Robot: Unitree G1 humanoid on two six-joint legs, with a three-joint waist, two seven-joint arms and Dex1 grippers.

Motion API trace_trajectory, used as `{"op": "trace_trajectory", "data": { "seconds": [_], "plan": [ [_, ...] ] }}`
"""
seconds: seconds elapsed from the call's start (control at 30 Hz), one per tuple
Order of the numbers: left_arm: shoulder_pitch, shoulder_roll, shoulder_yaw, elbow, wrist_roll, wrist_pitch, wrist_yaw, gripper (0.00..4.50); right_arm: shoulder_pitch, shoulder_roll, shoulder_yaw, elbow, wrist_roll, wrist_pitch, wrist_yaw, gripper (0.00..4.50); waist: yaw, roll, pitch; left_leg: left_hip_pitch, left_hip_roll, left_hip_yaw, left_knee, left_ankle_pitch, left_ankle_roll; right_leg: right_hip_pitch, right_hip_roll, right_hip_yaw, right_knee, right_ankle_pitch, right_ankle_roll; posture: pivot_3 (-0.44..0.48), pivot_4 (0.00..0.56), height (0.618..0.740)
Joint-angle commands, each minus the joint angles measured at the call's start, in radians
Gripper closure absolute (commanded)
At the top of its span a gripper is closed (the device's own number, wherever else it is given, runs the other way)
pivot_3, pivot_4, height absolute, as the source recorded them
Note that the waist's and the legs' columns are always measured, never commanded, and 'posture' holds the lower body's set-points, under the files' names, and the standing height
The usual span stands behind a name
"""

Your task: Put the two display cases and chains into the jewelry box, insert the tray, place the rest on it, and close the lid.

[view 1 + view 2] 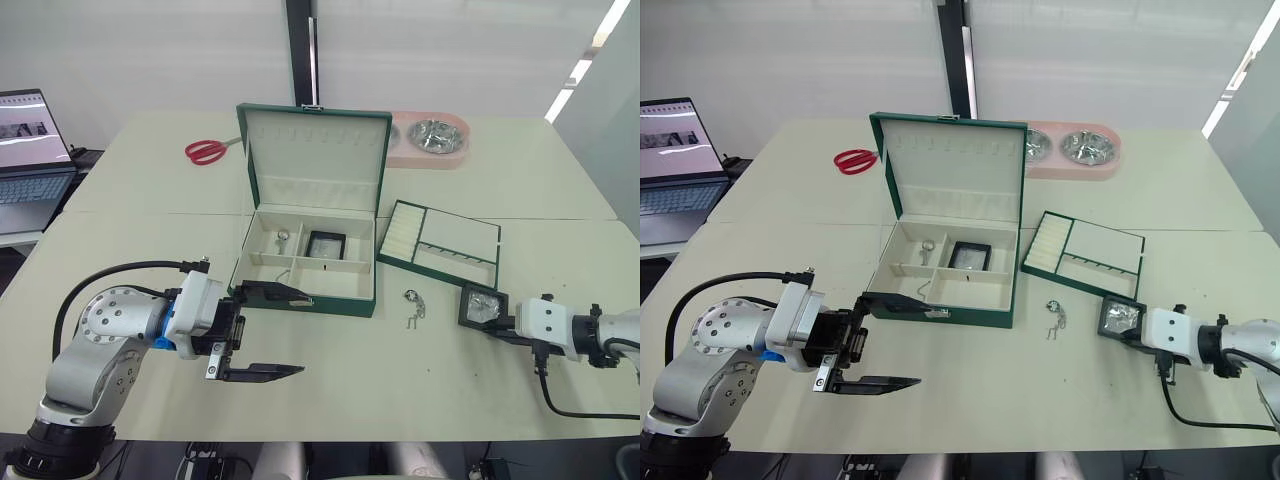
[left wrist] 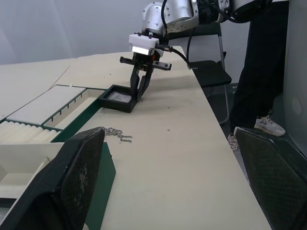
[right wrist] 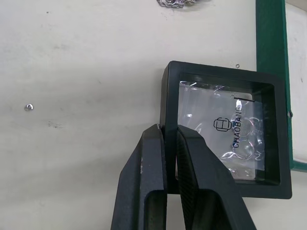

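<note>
On the table's (image 1: 330, 385) right side, near the front edge: my right gripper (image 3: 165, 139), fingers pinched tight on the frame of one display case (image 1: 480, 305). That case lies flat, its corner just beside the tray (image 1: 440, 238), which sits to the right of the jewelry box (image 1: 310, 262).

Inside the box: second display case (image 1: 325, 245), in a back compartment; one chain (image 1: 283, 238) in the compartment to its left. Lid (image 1: 312, 155) upright, hinged open at the back.

Loose on the tabletop: another chain (image 1: 413, 305), between the box front and the held case.

Left gripper (image 1: 268, 332): fingers spread wide, nothing between them, one fingertip at the middle of the box's front, the other over bare table.

Surface: pale cream tabletop, seams running across it.

Far side of the table: red-handled scissors (image 1: 208, 150) to the left of the lid; pink holder with two metal bowls (image 1: 432, 138) behind it to the right. Laptop (image 1: 30, 150), screen lit, on a separate surface at far left. White wall behind.
</note>
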Motion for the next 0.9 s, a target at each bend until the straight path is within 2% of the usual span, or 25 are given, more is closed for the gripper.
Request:
{"op": "trace_trajectory", "data": {
  "seconds": [0.03,0.17,0.27,0.4,0.5,0.6,0.7,0.9],
  "plan": [
    [-0.013,-0.001,0.009,-0.020,-0.004,-0.006,0.011,0.00,0.020,-0.045,-0.047,-0.078,0.049,0.057,0.035,4.43,0.002,0.001,0.000,0.000,0.000,0.000,0.000,0.000,0.000,0.000,0.000,0.000,0.000,0.000,0.000,0.000,0.150,0.740],
    [-0.005,0.015,0.037,-0.016,-0.009,-0.001,0.018,0.00,0.069,-0.117,-0.095,-0.190,0.103,0.170,0.092,4.43,0.006,0.003,0.002,-0.001,0.000,0.000,0.000,0.000,0.000,0.000,0.000,0.000,-0.001,0.000,0.000,0.000,0.150,0.740],
    [0.020,0.046,0.099,-0.016,-0.031,0.022,0.032,0.00,0.089,-0.173,-0.137,-0.299,0.139,0.285,0.113,4.43,0.004,0.004,0.002,-0.001,0.000,0.000,0.000,0.000,0.001,0.000,0.000,0.000,-0.001,0.000,0.000,0.000,0.150,0.740],
    [0.072,0.093,0.190,-0.003,-0.045,0.039,0.023,0.00,0.005,-0.222,-0.153,-0.469,0.258,0.510,0.101,4.43,0.002,0.005,0.003,0.000,0.001,0.000,-0.001,0.000,0.001,0.000,0.000,0.000,-0.001,0.000,0.000,0.000,0.150,0.740],
    [0.071,0.099,0.216,0.009,-0.049,0.052,0.035,0.00,-0.117,-0.231,-0.100,-0.536,0.310,0.646,0.066,4.43,0.006,0.005,0.003,0.000,0.001,0.000,0.000,0.000,0.001,0.000,0.000,0.000,-0.001,0.000,0.000,0.000,0.150,0.740],
    [0.052,0.096,0.222,0.025,-0.044,0.057,0.048,0.00,-0.320,-0.202,0.026,-0.565,0.335,0.778,0.047,4.43,0.006,0.005,0.004,-0.001,0.001,0.000,0.000,-0.001,0.001,-0.001,-0.001,0.000,-0.002,0.000,0.000,0.000,0.150,0.740],
    [0.028,0.099,0.225,0.053,-0.031,0.056,0.057,0.00,-0.522,-0.122,0.160,-0.551,0.352,0.905,0.026,4.43,0.005,0.005,0.004,-0.002,0.001,-0.001,0.000,-0.001,0.001,-0.003,-0.001,-0.001,-0.002,0.000,0.000,0.000,0.150,0.740],
    [-0.006,0.117,0.232,0.114,-0.006,0.042,0.039,0.00,-0.798,0.054,0.383,-0.450,0.306,1.031,0.011,4.43,0.001,0.005,0.005,-0.005,0.001,0.000,0.000,-0.001,0.001,-0.006,-0.001,0.000,-0.002,0.000,0.000,0.000,0.150,0.740]
  ]
}}
